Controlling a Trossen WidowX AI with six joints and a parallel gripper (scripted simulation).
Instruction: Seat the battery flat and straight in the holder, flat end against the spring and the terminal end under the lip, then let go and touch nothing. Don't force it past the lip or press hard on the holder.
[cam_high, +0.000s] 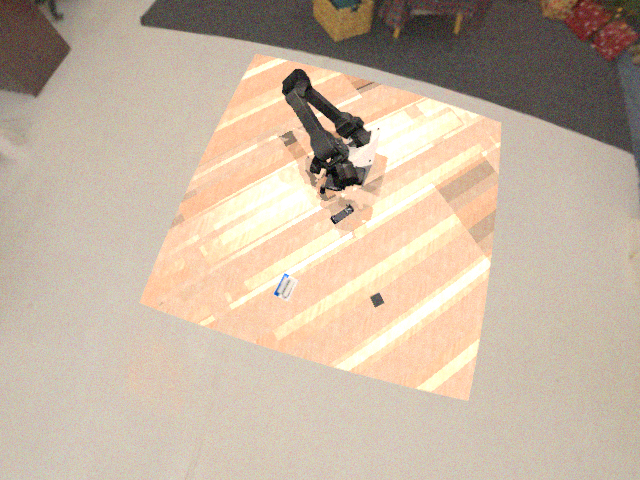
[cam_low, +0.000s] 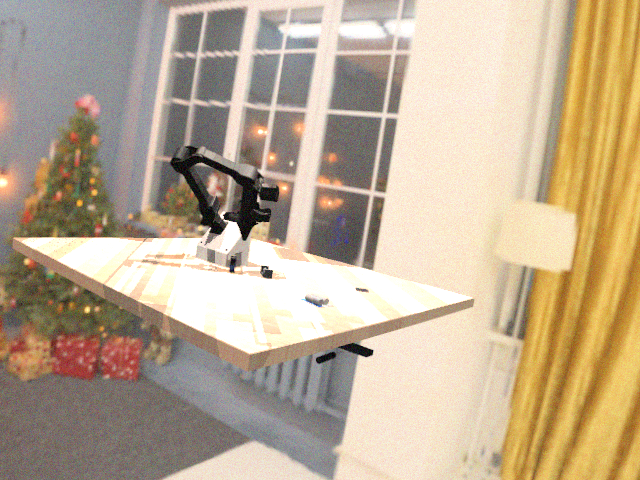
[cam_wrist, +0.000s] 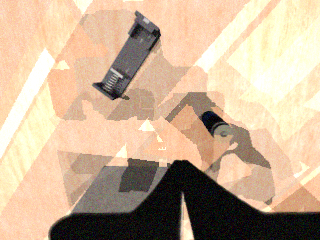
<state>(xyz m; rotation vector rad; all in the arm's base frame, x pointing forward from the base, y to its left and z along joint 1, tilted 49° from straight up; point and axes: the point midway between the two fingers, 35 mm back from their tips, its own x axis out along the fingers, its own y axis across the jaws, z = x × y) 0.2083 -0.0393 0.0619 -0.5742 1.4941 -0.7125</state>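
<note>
The dark battery holder (cam_high: 341, 214) (cam_low: 266, 272) (cam_wrist: 127, 57) lies on the table and is empty. In the wrist view its coiled spring is at the lower-left end and its lip end is at the upper right. The battery (cam_high: 323, 190) (cam_low: 232, 264) (cam_wrist: 215, 123) stands upright on the table beside the holder, dark blue with a pale metallic upper end. It is apart from the holder. My gripper (cam_low: 246, 236) (cam_wrist: 180, 165) is shut with nothing between its fingers, pointing down above the table near the robot base. In the top view its fingertips are hidden by the arm.
The pale robot base (cam_high: 364, 155) (cam_low: 222, 248) is close behind the battery and holder. A blue-and-white item with grey cylinders (cam_high: 285, 286) (cam_low: 316, 299) lies farther out on the table. A small dark square (cam_high: 377, 299) (cam_low: 361, 289) lies apart from it.
</note>
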